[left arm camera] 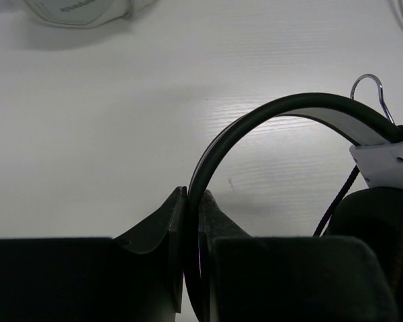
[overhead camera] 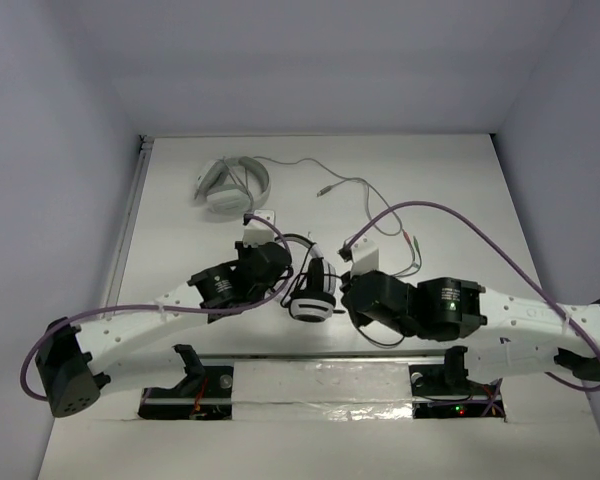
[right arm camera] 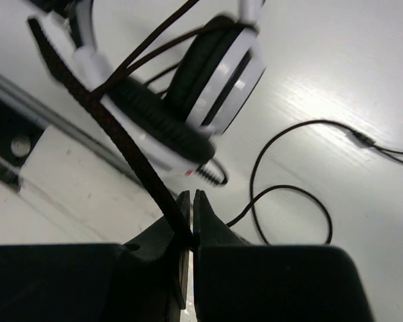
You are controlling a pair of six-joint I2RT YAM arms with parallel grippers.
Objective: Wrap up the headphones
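The headphones [overhead camera: 313, 292], with glossy white and black earcups, hang between my two grippers near the table's front middle. My left gripper [left arm camera: 191, 201] is shut on their thin black headband [left arm camera: 282, 107]. My right gripper [right arm camera: 191, 201] is shut on the black cable [right arm camera: 114, 127], which runs taut up across the earcups [right arm camera: 208, 80]. The rest of the cable [right arm camera: 289, 194] lies in loops on the table to the right. In the top view the left gripper [overhead camera: 280, 262] is left of the earcups and the right gripper [overhead camera: 348, 290] is right of them.
A pale grey-white pair of headphones [overhead camera: 230, 184] lies at the back left, its grey cable [overhead camera: 360, 190] trailing right. It also shows in the left wrist view [left arm camera: 74, 10]. A metal rail [overhead camera: 320, 360] runs along the near edge by the arm bases.
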